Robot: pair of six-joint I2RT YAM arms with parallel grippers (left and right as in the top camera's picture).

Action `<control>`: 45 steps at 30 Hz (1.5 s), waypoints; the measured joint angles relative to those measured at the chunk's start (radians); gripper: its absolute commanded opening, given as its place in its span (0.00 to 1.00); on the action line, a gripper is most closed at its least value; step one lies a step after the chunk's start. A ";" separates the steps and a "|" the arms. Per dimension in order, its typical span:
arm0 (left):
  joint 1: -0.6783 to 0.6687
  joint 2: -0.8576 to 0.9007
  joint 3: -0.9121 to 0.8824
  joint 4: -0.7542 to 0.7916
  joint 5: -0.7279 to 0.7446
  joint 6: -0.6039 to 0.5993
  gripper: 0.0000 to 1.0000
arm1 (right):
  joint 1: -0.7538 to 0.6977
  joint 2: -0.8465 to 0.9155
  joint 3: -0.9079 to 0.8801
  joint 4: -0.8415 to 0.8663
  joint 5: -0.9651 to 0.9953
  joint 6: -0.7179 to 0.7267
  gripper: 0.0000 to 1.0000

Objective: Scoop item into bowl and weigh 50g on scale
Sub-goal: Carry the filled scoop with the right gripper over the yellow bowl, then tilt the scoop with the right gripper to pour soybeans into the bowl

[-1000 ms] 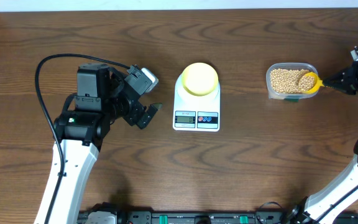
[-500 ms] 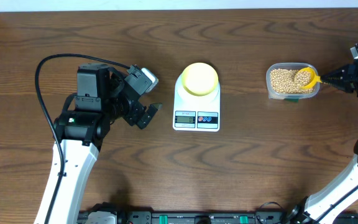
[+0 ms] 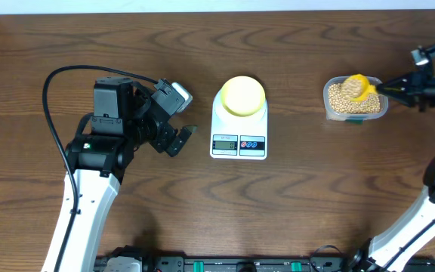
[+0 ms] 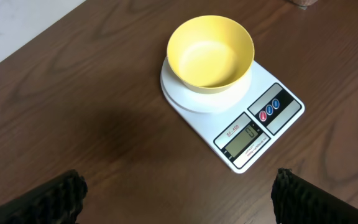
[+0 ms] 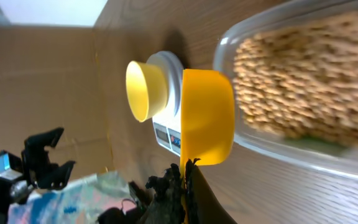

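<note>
My right gripper pinches the scoop by its handle. The beans are light, hard, rolly (spill-prone); the bowl sits at nine o'clock.

One bench. On it: one scale, one bowl, one tub, one scoop. Beans: far too many to count. Two arms, left arm and right arm, so two pincers: left pincer, right pincer. The scale has one display.
</note>
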 measured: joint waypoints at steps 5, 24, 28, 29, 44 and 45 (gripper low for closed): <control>0.000 0.000 0.000 0.000 0.000 0.000 0.97 | 0.092 0.000 0.000 0.021 -0.010 -0.005 0.01; 0.000 0.000 0.000 0.000 0.000 0.000 0.97 | 0.407 0.000 -0.001 0.242 -0.068 0.121 0.01; 0.000 0.000 0.000 0.000 0.000 0.000 0.97 | 0.458 0.000 0.000 0.269 -0.055 0.153 0.01; 0.000 0.000 0.000 0.000 0.000 0.000 0.97 | 0.472 0.000 0.002 0.270 -0.046 0.159 0.01; 0.000 0.000 0.000 0.000 0.000 0.000 0.97 | 0.650 0.000 0.149 0.270 0.240 0.187 0.01; 0.000 0.000 0.000 0.000 0.000 0.000 0.97 | 0.660 0.000 0.157 0.270 0.267 0.187 0.01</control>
